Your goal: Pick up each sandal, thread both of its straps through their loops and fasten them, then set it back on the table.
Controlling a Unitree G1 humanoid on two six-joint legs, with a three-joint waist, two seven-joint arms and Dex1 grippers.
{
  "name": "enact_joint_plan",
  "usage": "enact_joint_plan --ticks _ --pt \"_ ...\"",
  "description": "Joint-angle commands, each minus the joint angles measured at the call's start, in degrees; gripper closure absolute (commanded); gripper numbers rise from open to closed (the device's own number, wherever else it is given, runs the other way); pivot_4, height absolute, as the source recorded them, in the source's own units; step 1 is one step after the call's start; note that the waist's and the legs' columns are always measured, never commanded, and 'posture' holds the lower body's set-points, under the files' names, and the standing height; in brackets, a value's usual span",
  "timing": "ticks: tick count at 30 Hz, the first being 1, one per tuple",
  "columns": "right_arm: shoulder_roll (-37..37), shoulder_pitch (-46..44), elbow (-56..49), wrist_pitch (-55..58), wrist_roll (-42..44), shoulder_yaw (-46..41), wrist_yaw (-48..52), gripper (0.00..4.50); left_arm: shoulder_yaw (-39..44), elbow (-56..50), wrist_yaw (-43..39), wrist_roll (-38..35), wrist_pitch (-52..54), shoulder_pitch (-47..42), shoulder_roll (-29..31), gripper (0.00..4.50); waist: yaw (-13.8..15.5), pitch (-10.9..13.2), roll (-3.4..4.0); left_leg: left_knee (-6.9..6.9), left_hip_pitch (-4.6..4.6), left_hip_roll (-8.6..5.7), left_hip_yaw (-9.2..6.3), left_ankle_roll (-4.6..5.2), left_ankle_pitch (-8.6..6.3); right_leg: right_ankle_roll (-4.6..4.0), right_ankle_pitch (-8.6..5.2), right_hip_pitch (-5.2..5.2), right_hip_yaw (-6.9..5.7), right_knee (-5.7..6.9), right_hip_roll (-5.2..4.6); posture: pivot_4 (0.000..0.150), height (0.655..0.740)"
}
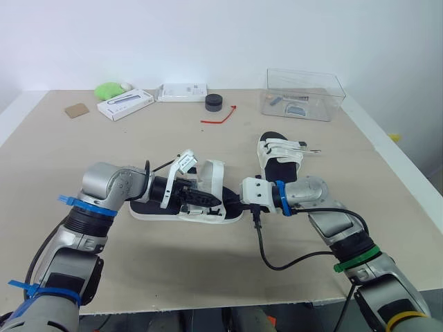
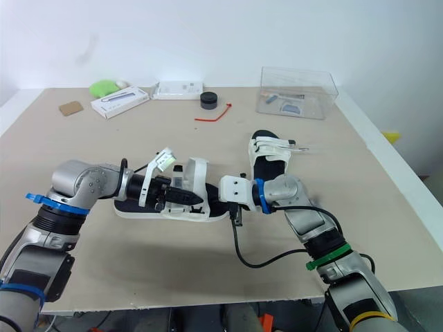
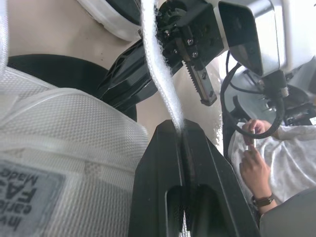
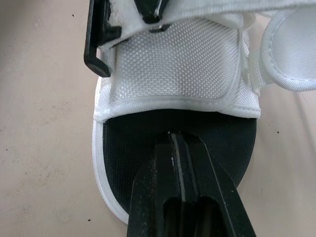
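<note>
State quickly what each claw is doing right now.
Left claw: closed on the white strap.
Right claw: closed, tips over the sandal.

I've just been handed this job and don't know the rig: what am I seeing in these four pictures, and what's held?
It's a two-armed humanoid robot. The two wide pictures come from its head camera, looking down over a table. The two close-ups come from a camera on each wrist, looking along that hand's fingers. There are two white sandals: the near sandal between the arms and the far sandal beyond it. The left hand is shut on a strap of the near sandal. The right hand, fingers shut, is over that sandal's black insole at one end. At the back are a clear box, white boxes, a black puck and a red tie.
</note>
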Motion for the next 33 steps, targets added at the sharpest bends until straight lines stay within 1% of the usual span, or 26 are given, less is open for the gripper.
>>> enact_joint_plan --ticks 1,11,17,20,26,29,32,33 --pt "-1.0 1.5 4.1 2.3 -3.7 2.4 0.5 4.5 -0.9 0.8 0.1 2.1 -2.0 0.5 1.3 4.48 0.0 0.0 0.0 0.0 0.0 0.01 0.0 0.0 0.0 -0.01 0.0 0.0 0.0 0.0 0.0 0.15 0.74" --pt "-0.7 1.4 4.6 2.1 -3.7 2.4 0.0 4.5 -3.5 0.6 -1.0 4.6 -6.7 0.5 0.8 4.48 0.0 0.0 0.0 0.01 0.02 -0.01 0.01 0.0 0.01 -0.08 -0.04 0.03 0.01 0.0 0.01 0.15 0.74" --pt "-0.6 1.4 4.7 2.1 -3.7 2.4 -0.2 4.5 -5.2 -3.5 -4.2 4.2 -7.5 1.1 2.0 4.48 0.0 0.0 0.0 0.01 0.02 -0.01 0.02 0.0 0.0 -0.08 -0.05 0.03 0.02 0.0 0.01 0.15 0.74" --pt "-0.6 1.6 4.5 2.1 -3.7 2.4 -0.3 4.5 -6.6 -4.8 -5.4 5.2 -8.8 1.9 3.1 4.48 0.0 0.0 0.0 0.01 0.02 0.0 0.02 0.0 0.0 -0.09 -0.05 0.02 0.02 0.0 0.04 0.15 0.74" --pt "-0.6 1.3 4.9 1.9 -3.8 2.3 -0.3 4.5 -7.0 -4.1 -5.7 7.3 -12.0 2.9 4.1 4.48 -0.1 0.0 0.01 -0.02 0.03 0.03 0.01 0.01 0.0 -0.17 -0.1 0.02 0.02 0.0 0.02 0.15 0.74" --pt "-0.7 1.3 4.9 1.8 -3.8 2.4 -0.2 4.5 -6.4 -4.7 -6.7 6.6 -12.3 3.1 4.8 3.69 -0.1 0.0 0.01 -0.02 0.04 0.04 0.02 0.01 0.0 -0.21 -0.12 0.02 0.02 0.0 0.03 0.15 0.74" --pt "-0.7 1.1 5.1 1.7 -3.8 2.4 -0.1 4.5 -5.6 -5.1 -7.3 6.7 -13.7 2.8 4.8 2.4 -0.1 0.0 0.01 -0.01 0.04 0.03 0.01 0.01 0.0 -0.22 -0.13 0.02 0.01 0.0 0.05 0.15 0.74" --pt "-0.7 1.1 5.2 1.6 -3.9 2.5 -0.1 4.5 -5.4 -5.2 -7.7 6.7 -14.3 2.6 4.9 1.89 -0.1 0.0 0.01 0.0 0.04 0.03 0.02 0.01 0.0 -0.22 -0.13 0.03 0.02 0.0 0.05 0.15 0.74"
